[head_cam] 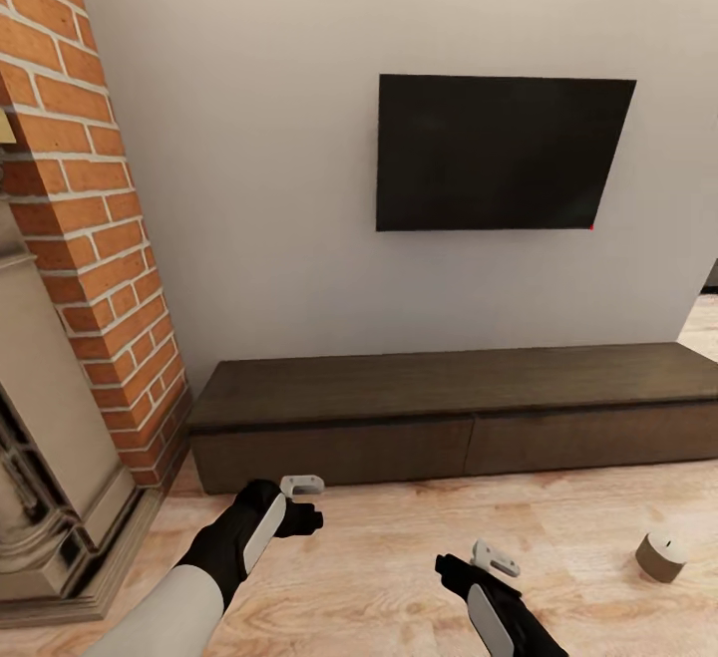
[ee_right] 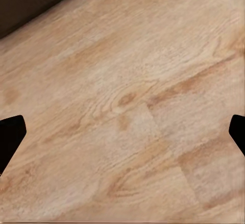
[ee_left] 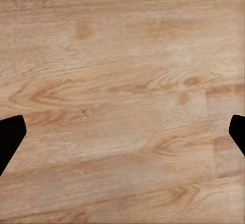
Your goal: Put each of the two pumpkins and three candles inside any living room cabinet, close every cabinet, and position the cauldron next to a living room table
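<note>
Nearest the head camera, the left gripper (head_cam: 302, 502) hangs low over the wood plank floor (head_cam: 379, 547), and its wrist view shows both dark fingertips (ee_left: 10, 137) spread wide apart with only bare planks between them: released, holding nothing. Further right, the right gripper (head_cam: 486, 559) hovers over the same floor, its jaws likewise splayed and empty. Right again, one candle (head_cam: 661, 554) stands upright on the floor, well apart from both grippers and in front of the cabinet (head_cam: 449, 408). It is a short stubby cylinder and probably light and rigid, with smooth, perhaps slippery sides, so a grip across its round wall near mid-height looks safest.

Both of the cabinet's drawer fronts sit flush and shut. On the left stands a brick fireplace (head_cam: 80, 238); a dark television (head_cam: 499, 154) hangs on the pale wall (head_cam: 249, 139).
</note>
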Robot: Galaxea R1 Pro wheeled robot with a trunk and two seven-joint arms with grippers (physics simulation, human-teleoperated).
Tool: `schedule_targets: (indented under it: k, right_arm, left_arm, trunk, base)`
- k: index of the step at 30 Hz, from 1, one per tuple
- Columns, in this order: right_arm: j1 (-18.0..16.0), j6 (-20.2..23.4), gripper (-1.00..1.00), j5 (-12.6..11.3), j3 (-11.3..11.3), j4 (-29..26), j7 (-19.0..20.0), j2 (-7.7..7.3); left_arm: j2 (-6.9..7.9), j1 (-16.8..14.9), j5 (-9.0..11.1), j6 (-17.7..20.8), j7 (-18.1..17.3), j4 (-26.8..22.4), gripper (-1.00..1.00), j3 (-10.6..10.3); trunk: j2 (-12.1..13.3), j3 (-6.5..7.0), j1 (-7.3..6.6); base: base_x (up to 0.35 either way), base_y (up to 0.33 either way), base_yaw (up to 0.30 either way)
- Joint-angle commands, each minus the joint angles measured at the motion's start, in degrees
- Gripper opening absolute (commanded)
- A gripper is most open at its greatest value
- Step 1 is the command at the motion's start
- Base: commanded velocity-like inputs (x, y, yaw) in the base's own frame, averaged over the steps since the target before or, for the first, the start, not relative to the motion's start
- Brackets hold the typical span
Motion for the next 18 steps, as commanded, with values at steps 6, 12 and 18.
schedule_targets:
  k: [6,12,18]
  right_arm:
    - [-0.3,0.6,1.00,-12.1,-0.3,-0.5,3.4,-0.47]
    - [-1.8,1.5,1.00,-23.7,0.1,-0.4,10.1,-3.66]
    - [-2.9,2.2,1.00,-25.4,0.1,0.1,12.7,-4.56]
  left_arm:
    - [0.56,0.0,0.7,0.2,-0.1,-0.3,1.00,0.2]
    - [3.46,0.2,6.6,2.4,-0.2,-5.8,1.00,0.2]
    - [11.59,1.1,21.1,12.3,-0.3,-19.8,1.00,0.1]
  trunk:
    - [0.0,-0.06,-0.01]
    - [0.0,-0.06,-0.01]
    - [0.0,-0.06,-0.01]
  base:
    - [0.000,0.000,-0.004]
    - [0.000,0.000,0.000]
    - [0.000,0.000,0.000]
